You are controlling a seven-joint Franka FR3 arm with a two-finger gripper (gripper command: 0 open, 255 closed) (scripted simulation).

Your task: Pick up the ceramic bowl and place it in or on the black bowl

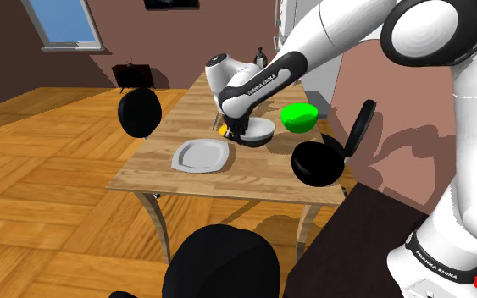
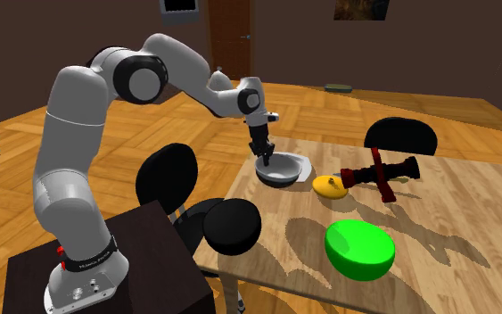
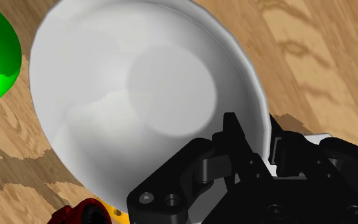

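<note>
Clamping the rim of the grey bowl [image 3: 139, 95], its mouth facing up: the pincer [image 3: 255, 130].

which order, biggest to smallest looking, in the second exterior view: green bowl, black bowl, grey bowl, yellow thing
1. green bowl, barely ahead
2. black bowl; both sit nearer the camera, so unsure
3. grey bowl
4. yellow thing

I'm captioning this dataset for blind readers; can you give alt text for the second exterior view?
A white robot arm's black gripper clasps the rim of a pale grey bowl on a wooden table. Nearer the camera sit a round black bowl and a bright green bowl.
</note>
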